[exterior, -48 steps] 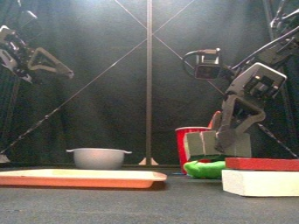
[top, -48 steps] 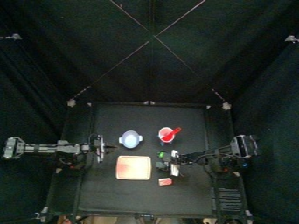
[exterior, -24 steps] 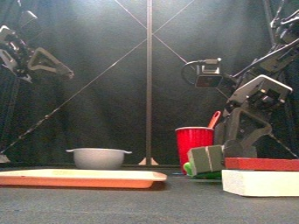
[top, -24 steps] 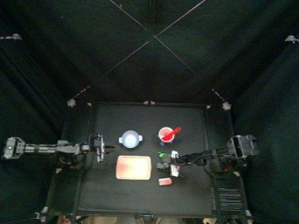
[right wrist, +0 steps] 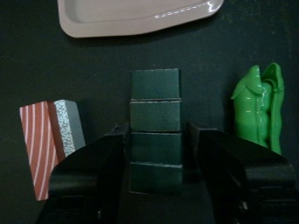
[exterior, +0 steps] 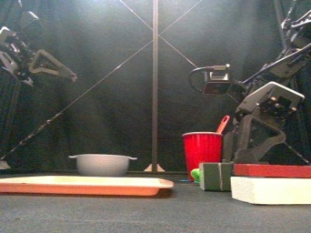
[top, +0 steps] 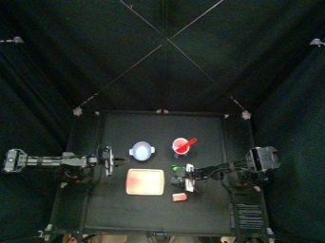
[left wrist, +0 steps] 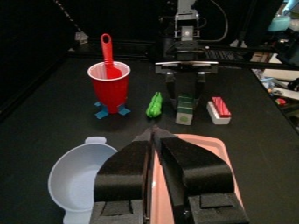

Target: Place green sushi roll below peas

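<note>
The right gripper [right wrist: 156, 144] is standing with its jaws spread wide, one on each side of the green sushi roll [right wrist: 155, 129], and neither jaw is pressing on it. A second ago those jaws were carrying the roll tilted above the worktop [left wrist: 47, 114]; now the roll is sitting flat on the worktop on its own, and the arm is still down beside it in the front view. So the roll is being let go, not picked up.

The roll is lying just beside the peas [right wrist: 260, 101], with a narrow dark gap between them, and a red and white striped sushi piece [right wrist: 49, 144] is lying on its other side. A pink tray [right wrist: 138, 17] is lying further off, beyond the end of the roll. In the left wrist view a red cup [left wrist: 110, 86] with a spoon in it and a white bowl [left wrist: 82, 175] are standing well apart from this group.

The left gripper [left wrist: 156, 157] is resting at its own side of the worktop, its jaws closed together and empty.

Judging from how things are lying, the placing step looks done or nearly done; what is probably remaining is for the right arm to be drawing clear without knocking the roll.
</note>
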